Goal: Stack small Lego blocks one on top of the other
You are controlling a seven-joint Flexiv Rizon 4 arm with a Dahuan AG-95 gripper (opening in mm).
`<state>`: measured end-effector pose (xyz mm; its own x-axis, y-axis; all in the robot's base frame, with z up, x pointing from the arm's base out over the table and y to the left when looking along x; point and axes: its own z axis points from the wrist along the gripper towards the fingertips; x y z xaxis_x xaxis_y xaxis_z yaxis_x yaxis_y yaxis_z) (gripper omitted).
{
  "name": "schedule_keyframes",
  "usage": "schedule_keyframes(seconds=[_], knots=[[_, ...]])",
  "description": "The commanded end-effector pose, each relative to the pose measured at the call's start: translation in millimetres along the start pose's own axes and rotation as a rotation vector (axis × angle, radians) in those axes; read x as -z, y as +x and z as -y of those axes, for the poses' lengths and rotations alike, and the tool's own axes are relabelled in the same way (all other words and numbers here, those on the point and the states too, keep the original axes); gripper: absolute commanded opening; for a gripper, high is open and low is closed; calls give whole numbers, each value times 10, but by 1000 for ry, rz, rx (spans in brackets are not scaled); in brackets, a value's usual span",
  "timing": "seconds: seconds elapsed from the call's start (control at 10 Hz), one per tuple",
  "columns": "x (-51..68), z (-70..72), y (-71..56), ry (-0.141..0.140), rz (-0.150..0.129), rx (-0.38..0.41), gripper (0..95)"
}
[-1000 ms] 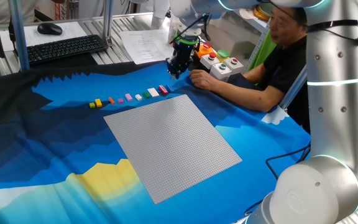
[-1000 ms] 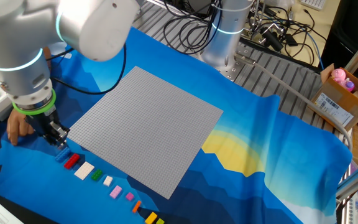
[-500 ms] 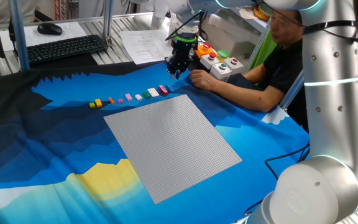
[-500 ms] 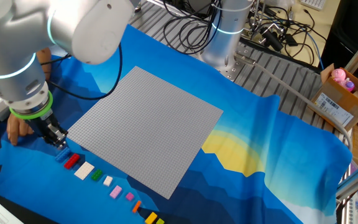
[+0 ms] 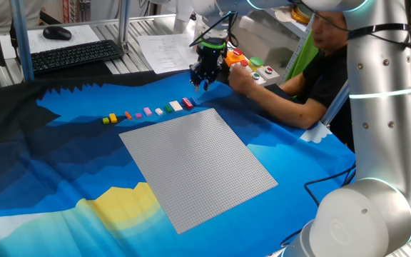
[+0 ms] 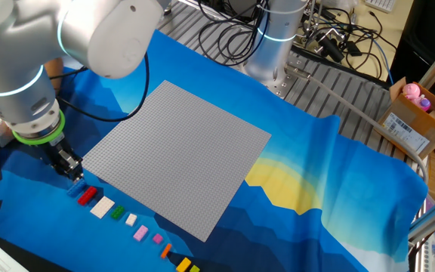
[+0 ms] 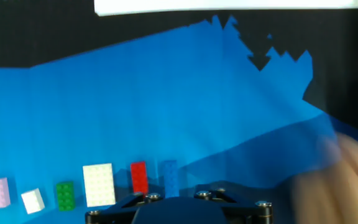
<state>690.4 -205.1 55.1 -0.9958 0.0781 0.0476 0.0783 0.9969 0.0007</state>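
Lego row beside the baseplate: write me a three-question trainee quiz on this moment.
1. True or false: the bricks are stacked on the grey baseplate.
2. Which lies at the end of the row nearest the gripper? A yellow brick; B blue brick; C green brick.
3. Fill in: in the hand view, the brick between the blue brick and the large white brick is ___.

Key: 1 false, they lie in a single row on the blue cloth; 2 B; 3 the red brick.
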Motion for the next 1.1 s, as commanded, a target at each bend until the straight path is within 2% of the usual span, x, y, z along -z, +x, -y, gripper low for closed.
schedule_keyframes(seconds=[0.1,0.2,0.5,0.8,0.9,1.1], knots=[[-4,2,-11,0,2,11,380],[-21,-2,-15,-1,4,12,380],[-192,-36,-51,-7,7,8,380],[-295,-50,-68,-13,11,11,380],[-339,-56,-74,-16,10,12,190],[-403,-61,-81,-19,12,16,190]])
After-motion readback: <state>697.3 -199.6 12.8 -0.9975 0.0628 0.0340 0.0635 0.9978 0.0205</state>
